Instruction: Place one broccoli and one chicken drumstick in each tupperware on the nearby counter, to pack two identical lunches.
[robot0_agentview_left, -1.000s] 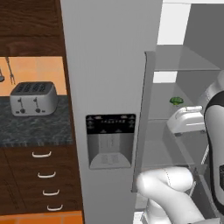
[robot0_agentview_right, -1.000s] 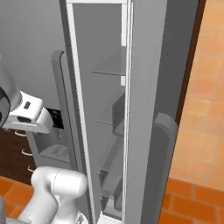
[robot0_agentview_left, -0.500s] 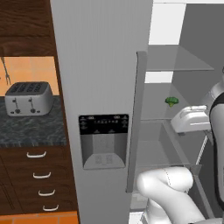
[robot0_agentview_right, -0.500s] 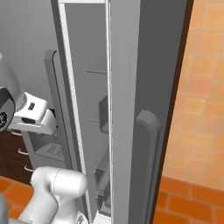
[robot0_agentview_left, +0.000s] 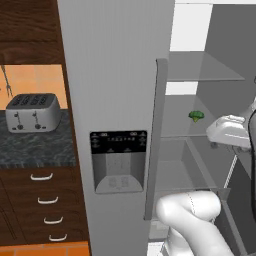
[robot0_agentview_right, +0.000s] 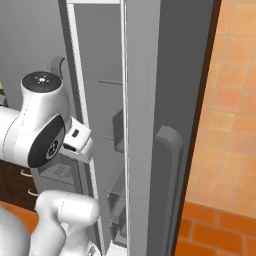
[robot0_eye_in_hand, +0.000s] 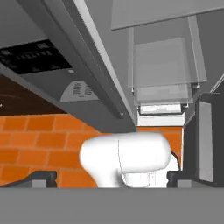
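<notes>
Lighting is flat and even everywhere, typical rendered look with no obvious lamp and no glare. The fridge door (robot0_agentview_left: 120, 100) reads as a smooth mid-grey with barely any shading, while the fridge interior (robot0_agentview_left: 200, 125) gets brighter toward its top edge, almost blown out white there. Shadows are soft: darker tones low inside the fridge. Edges are a bit soft and blocky, so fine detail is mushy. The hand view is tilted but shows no lens warping, and the orange tile floor (robot0_eye_in_hand: 39, 144) stays saturated.
</notes>
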